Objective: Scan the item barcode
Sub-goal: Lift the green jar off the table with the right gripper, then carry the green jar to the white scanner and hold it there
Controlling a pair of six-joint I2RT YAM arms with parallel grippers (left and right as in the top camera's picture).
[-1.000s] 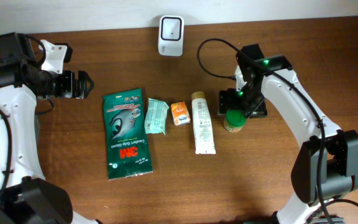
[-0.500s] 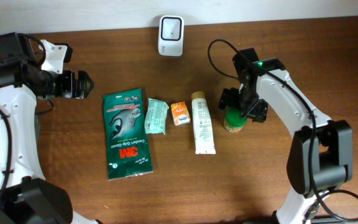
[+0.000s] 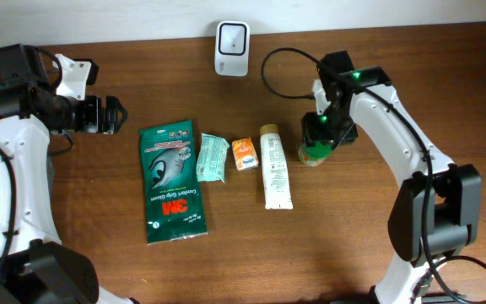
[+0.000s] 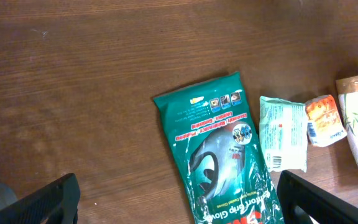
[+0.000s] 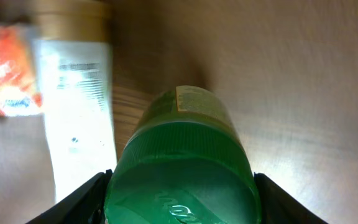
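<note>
A jar with a green lid (image 3: 314, 150) (image 5: 182, 168) sits at the right end of the row of items. My right gripper (image 3: 317, 138) (image 5: 182, 202) is shut on its lid, one finger pressed against each side. In the right wrist view the jar's yellow-green label (image 5: 194, 102) points away from the camera toward the table. No barcode shows on it. A white scanner (image 3: 232, 38) stands at the table's back edge. My left gripper (image 3: 116, 116) (image 4: 179, 208) hangs open at the far left with nothing between its fingers, above the upper end of the green pack.
Left of the jar lie a white tube (image 3: 275, 166), a small orange packet (image 3: 244, 154), a mint sachet (image 3: 212, 158) and a green 3M gloves pack (image 3: 174, 180) (image 4: 219, 149). The right arm's black cable (image 3: 281, 67) loops near the scanner.
My right gripper has narrowed from wide open onto the jar's lid. The jar has shifted a little toward the back of the table. The left arm has not moved.
</note>
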